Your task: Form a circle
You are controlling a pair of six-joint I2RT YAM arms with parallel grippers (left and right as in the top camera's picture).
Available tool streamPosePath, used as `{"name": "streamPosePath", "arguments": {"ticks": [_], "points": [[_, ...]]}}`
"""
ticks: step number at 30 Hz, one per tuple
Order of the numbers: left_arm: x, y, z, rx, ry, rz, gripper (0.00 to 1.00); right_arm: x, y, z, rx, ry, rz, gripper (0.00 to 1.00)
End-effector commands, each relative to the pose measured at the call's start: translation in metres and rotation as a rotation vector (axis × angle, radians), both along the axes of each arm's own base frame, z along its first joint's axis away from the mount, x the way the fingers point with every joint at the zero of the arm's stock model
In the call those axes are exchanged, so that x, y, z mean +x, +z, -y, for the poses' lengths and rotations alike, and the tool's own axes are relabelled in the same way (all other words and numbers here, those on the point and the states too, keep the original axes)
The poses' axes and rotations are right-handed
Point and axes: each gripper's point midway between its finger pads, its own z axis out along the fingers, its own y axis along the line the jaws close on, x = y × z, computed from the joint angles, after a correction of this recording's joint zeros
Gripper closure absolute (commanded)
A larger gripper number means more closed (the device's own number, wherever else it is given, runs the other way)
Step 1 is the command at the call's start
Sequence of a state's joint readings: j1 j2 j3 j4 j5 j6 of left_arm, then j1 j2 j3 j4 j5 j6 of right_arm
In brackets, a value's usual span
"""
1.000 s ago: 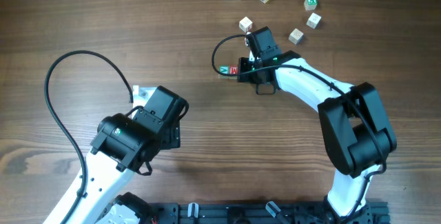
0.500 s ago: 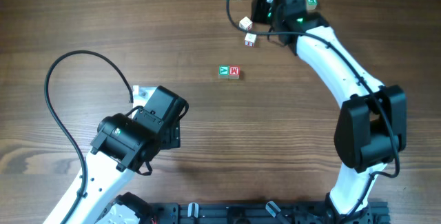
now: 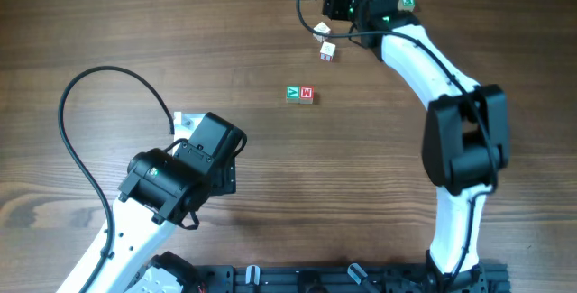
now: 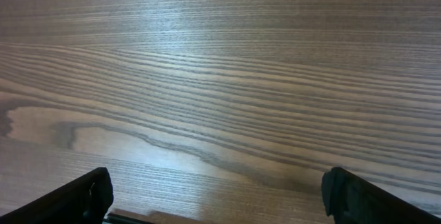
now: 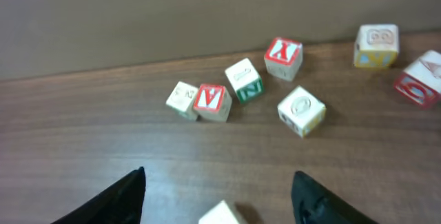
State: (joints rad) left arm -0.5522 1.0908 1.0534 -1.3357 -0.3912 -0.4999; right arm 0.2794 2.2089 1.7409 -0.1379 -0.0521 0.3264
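On table [image 3: 135, 22]: block pair [image 3: 300, 94] lies left-right; left fingers [image 4: 83, 196], right fingers [image 5: 120, 200] spread, empty.

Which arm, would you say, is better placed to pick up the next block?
Right. The right gripper hovers open at the loose blocks by the far edge; the left gripper is over bare table, far from them.
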Motion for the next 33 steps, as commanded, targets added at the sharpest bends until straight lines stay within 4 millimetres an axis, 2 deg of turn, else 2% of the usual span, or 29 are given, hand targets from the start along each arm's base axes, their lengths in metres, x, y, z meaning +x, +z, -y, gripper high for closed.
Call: {"name": "streamPosePath", "arguments": {"ticks": [1,4,7,9,13,17,19,22,25,30,33], "points": [[-0.001,0.0,0.0,-0.016,0.016,0.003,0.0,0.029,0.011,0.0,-0.022,0.007,0.049,0.31],[-0.001,0.0,0.0,-0.016,0.016,0.004,0.0,0.049,0.003,0.015,-0.077,0.001,0.054,0.29],[-0.001,0.0,0.0,-0.016,0.016,0.004,0.0,0.064,-0.014,0.033,-0.093,-0.007,0.044,0.26],[-0.001,0.0,0.0,-0.016,0.016,0.004,0.0,0.068,-0.026,0.037,-0.074,0.037,0.042,0.21],[-0.001,0.0,0.0,-0.016,0.016,0.004,0.0,0.07,-0.049,0.034,-0.041,0.112,0.033,0.13],[-0.001,0.0,0.0,-0.016,0.016,0.003,0.0,0.073,-0.077,0.032,-0.081,0.143,0.037,0.06],[-0.001,0.0,0.0,-0.016,0.016,0.004,0.0,0.075,-0.087,0.031,-0.081,0.144,0.039,0.05],[-0.001,0.0,0.0,-0.015,0.016,0.004,0.0,0.077,-0.089,0.023,-0.059,0.185,0.068,0.05],[-0.001,0.0,0.0,-0.016,0.016,0.004,0.0,0.079,-0.093,0.023,-0.071,0.19,0.083,0.05],[-0.001,0.0,0.0,-0.015,0.016,0.004,0.0,0.078,-0.115,0.027,-0.13,0.198,0.07,0.07],[-0.001,0.0,0.0,-0.016,0.016,0.004,0.0,0.078,-0.12,0.028,-0.184,0.202,0.073,0.09]]}}
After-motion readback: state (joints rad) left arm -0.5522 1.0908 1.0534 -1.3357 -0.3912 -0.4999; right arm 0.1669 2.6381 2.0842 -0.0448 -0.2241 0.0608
